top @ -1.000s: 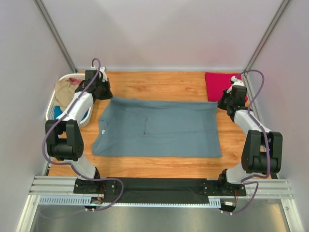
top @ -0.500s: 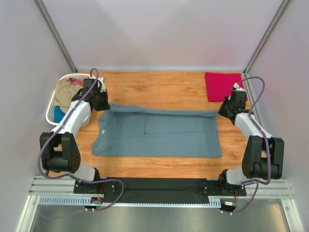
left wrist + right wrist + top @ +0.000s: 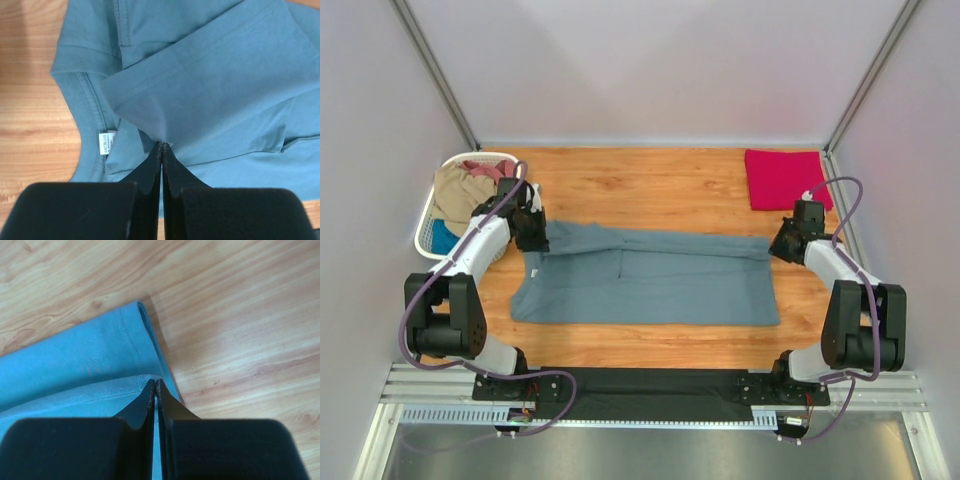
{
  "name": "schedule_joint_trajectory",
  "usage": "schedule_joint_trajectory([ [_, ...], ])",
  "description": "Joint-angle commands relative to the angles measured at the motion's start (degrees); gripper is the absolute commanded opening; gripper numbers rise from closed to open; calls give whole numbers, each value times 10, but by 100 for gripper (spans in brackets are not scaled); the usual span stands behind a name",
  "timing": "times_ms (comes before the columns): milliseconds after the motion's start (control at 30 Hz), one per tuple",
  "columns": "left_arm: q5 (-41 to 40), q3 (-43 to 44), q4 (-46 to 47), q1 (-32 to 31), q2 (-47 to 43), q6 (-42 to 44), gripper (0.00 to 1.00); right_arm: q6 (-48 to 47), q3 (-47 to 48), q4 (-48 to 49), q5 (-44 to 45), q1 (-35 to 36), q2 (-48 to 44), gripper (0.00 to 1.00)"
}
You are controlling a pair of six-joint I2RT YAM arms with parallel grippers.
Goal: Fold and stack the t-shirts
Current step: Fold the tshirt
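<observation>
On the light wooden tabletop (image 3: 650, 180) lies a slate-blue fabric t-shirt (image 3: 660, 290); folded crimson-pink shirt (image 3: 782, 178) beyond its right end, white slatted basket (image 3: 423, 235) off its left.

One grey-blue t-shirt (image 3: 650, 285), four other t-shirts (image 3: 780, 178), one basket (image 3: 422, 232), two arms (image 3: 480, 240)

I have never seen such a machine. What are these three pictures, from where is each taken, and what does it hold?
This is a robot with two arms fixed at the near edge of a table. The wide picture comes from a camera above and behind them. The two close pictures come from cameras on the wrists; the black shapes are the left gripper and the right gripper. A grey-blue t-shirt lies spread in the middle. Both grippers are shut on its far edge, one at each end, and that edge is drawn over toward the near side. A folded crimson t-shirt lies at the far right; a white basket holding more clothes stands at the far left.
</observation>
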Motion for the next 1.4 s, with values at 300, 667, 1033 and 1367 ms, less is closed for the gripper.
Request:
schedule_joint_trajectory([
  [300,-55,6,-63,-10,-20,-1,7,47,-17,-64,78,0,-48,21],
  [667,39,79,-67,-51,-65,-20,28,58,41,-88,-30,37,-93,26],
  [1033,43,47,-37,-69,26,-123,31,68,26,-56,-41,77,15,21],
  [1367,-139,16,-111,-68,67,-158,29,53,17,-72,34,76,54,17],
])
